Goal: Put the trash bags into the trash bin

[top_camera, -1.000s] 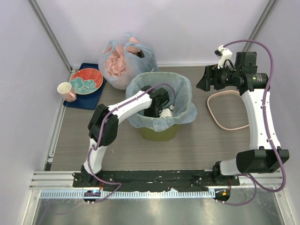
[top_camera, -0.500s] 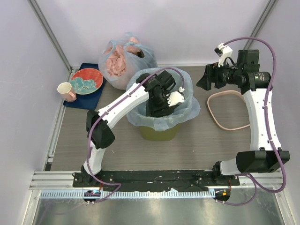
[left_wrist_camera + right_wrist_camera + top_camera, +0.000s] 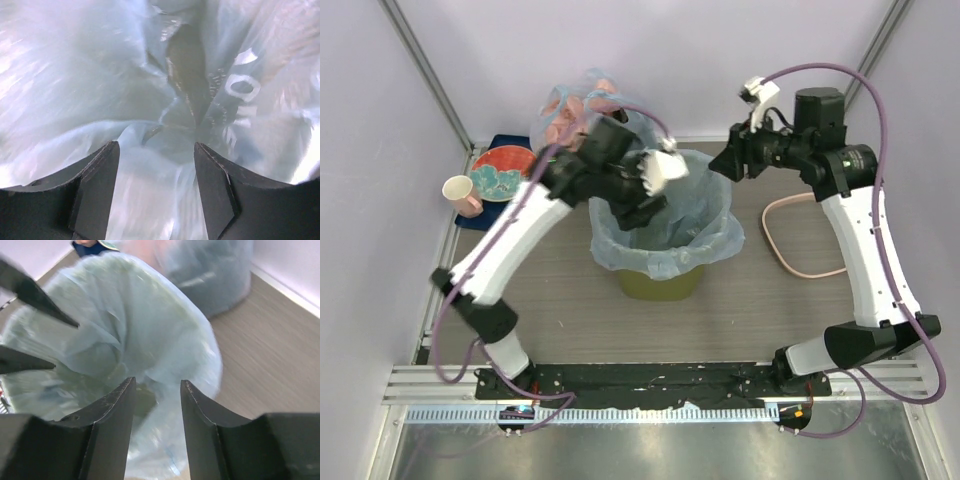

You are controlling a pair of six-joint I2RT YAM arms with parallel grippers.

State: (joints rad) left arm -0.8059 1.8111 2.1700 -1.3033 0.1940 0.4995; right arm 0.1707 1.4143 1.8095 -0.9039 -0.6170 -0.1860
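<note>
The olive-green trash bin (image 3: 660,285) stands mid-table. The light-blue trash bag (image 3: 705,232) lines it, its edge draped over the rim. My left gripper (image 3: 642,212) is open and empty, held over the bin's back-left part. The left wrist view looks down between open fingers (image 3: 102,170) into the crinkled bag (image 3: 75,75), with green showing through a gap (image 3: 187,65). My right gripper (image 3: 725,165) is open and empty, just above the bin's back-right rim. In the right wrist view it (image 3: 157,382) hangs over the bag's (image 3: 150,325) mouth.
A knotted blue bag with pink lumps (image 3: 575,120) sits behind the bin. A pinkish-beige ring (image 3: 810,235) lies on the table to the right. A red plate (image 3: 505,172) and a cup (image 3: 463,195) stand at the back left on a blue mat.
My left gripper has risen out of the bin and the arm has swung up and back-left. My right gripper has moved left toward the bin's rim.
</note>
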